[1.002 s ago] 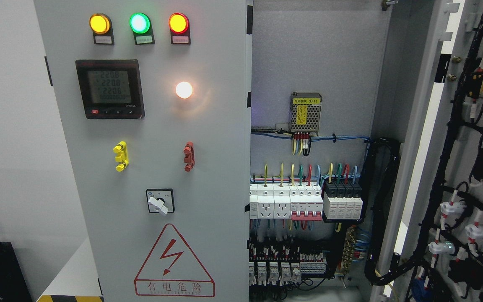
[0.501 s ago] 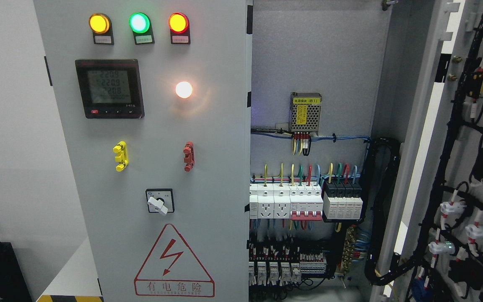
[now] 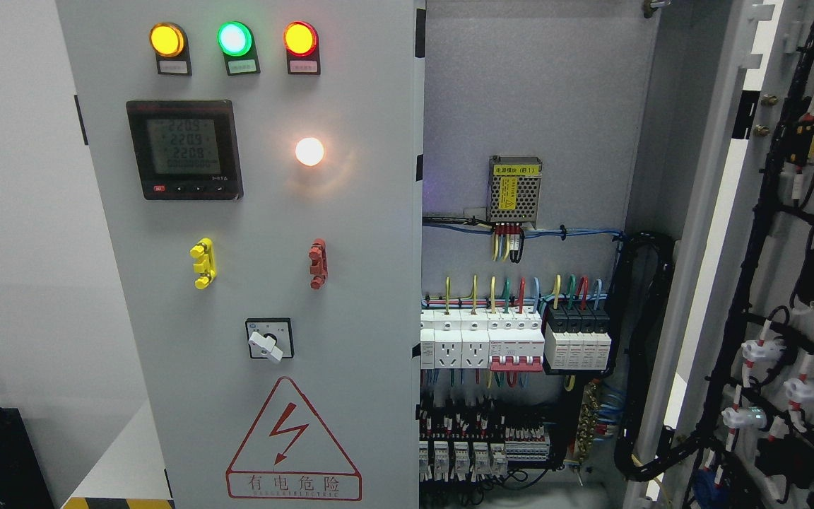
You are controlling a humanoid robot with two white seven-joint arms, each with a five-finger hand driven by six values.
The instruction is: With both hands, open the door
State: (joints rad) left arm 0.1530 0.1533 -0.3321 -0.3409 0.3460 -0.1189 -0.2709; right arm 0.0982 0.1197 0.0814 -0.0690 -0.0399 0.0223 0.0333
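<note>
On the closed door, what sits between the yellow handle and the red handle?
Nothing: head view shows bare gray door panel between the yellow handle and the red handle.

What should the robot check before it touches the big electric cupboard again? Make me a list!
1. Right door swung open: ok, its wired inner side faces us.
2. Left door open: not ok, it is shut.
3. Robot hands ready: cannot tell, neither shows.
4. Power off: not ok, the three lamps glow and the meter shows numbers.
5. Danger sign noticed: ok, it is plain on the left door.
6. Live wiring covered: not ok, it is exposed.
</note>
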